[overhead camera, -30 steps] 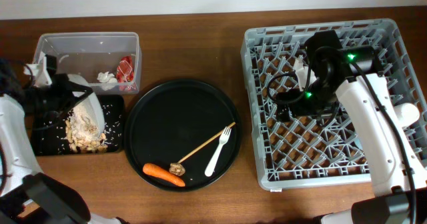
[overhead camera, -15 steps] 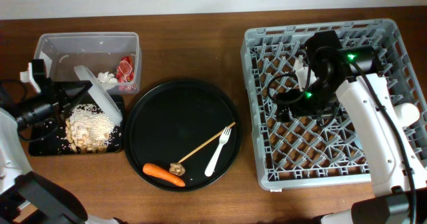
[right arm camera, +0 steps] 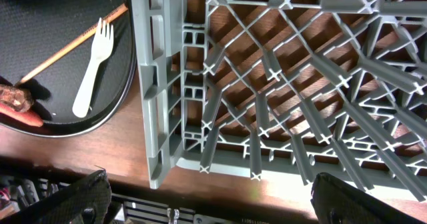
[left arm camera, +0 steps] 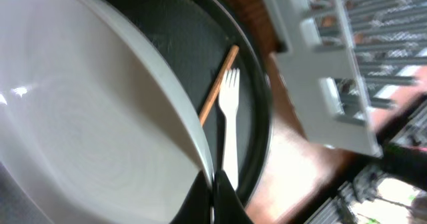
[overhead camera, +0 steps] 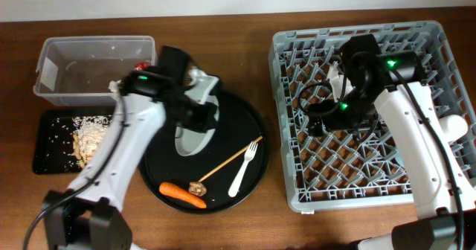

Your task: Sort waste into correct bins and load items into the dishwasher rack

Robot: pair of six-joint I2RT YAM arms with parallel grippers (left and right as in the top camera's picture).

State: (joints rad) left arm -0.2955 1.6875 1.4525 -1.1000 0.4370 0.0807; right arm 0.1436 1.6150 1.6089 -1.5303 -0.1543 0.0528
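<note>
My left gripper (overhead camera: 199, 107) is shut on the rim of the white round plate (overhead camera: 193, 131) and holds it tilted over the round black tray (overhead camera: 160, 168). In the left wrist view the jaws (left arm camera: 213, 187) pinch the rim of the plate (left arm camera: 87, 117). The white fork (overhead camera: 244, 168), the wooden chopstick (overhead camera: 230, 161), the orange carrot (overhead camera: 182, 194) and a brown scrap (overhead camera: 197, 187) lie on the round tray. White rice (overhead camera: 89, 138) lies in the shallow black tray (overhead camera: 48, 161). My right gripper (overhead camera: 323, 110) is open and empty above the grey dishwasher rack (overhead camera: 424, 42).
The clear tub (overhead camera: 89, 49) stands at the back left, with a bit of red wrapper (overhead camera: 140, 62) showing behind my left arm. A white object (overhead camera: 336, 77) sits in the rack beside my right gripper. The rack's front left corner (right arm camera: 160, 151) shows in the right wrist view.
My left arm has swung right from the shallow black tray to over the round tray, carrying the plate. The rice stays in the black tray. The right arm has not moved.
</note>
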